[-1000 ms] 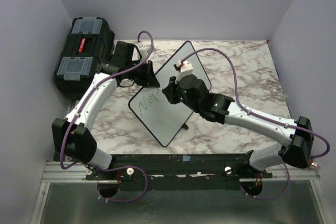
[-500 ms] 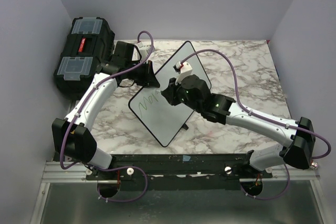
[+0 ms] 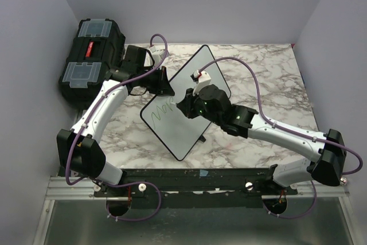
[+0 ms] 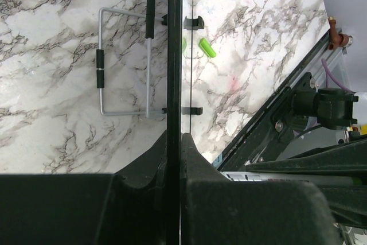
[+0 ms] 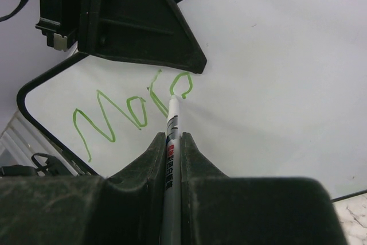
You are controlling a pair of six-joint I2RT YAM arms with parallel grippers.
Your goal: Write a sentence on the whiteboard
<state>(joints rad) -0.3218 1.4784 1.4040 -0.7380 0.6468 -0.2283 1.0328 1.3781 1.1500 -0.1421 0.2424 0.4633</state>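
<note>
The whiteboard stands tilted on the marble table, its black-rimmed edge clamped by my left gripper, which is shut on it at the board's upper left side. My right gripper is shut on a white marker, whose tip touches the board's white face. The sentence is a short run of green handwritten letters, ending at the marker tip. In the top view these letters sit left of my right gripper.
A black toolbox with clear lid compartments stands at the back left. Behind the board, a wire stand lies on the table, and a green marker cap lies in front of the board. Purple cables loop over both arms.
My right gripper has edged slightly along the board with the marker, and the last green letter has grown. The left gripper and the board have not moved.
</note>
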